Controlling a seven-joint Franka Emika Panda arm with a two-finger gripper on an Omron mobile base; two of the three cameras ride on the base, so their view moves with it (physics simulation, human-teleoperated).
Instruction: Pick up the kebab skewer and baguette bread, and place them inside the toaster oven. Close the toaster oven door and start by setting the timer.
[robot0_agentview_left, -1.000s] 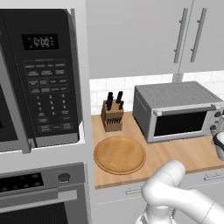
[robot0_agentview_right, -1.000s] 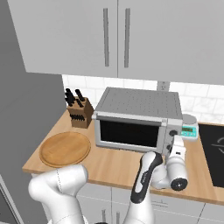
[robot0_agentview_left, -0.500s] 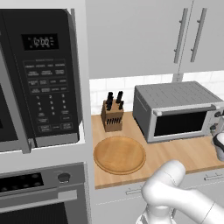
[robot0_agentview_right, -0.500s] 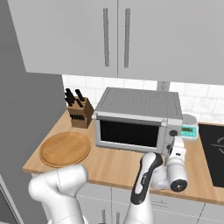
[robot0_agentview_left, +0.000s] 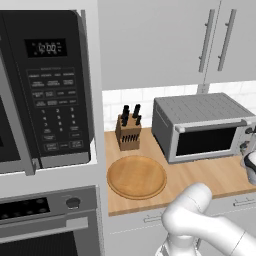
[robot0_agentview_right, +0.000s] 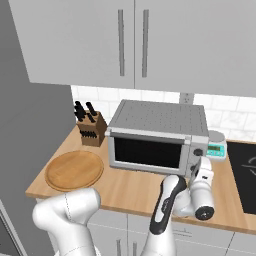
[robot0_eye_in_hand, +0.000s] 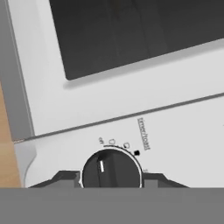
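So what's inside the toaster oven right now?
The toaster oven door is shut on the toaster oven, and its dark glass shows nothing through it, so skewer and bread cannot be confirmed. The gripper sits around the timer knob.

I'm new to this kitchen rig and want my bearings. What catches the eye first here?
The grey toaster oven on the wooden counter, its door closed. At its right end the gripper straddles the black timer knob. Left of the oven lie a round wooden board and a knife block.
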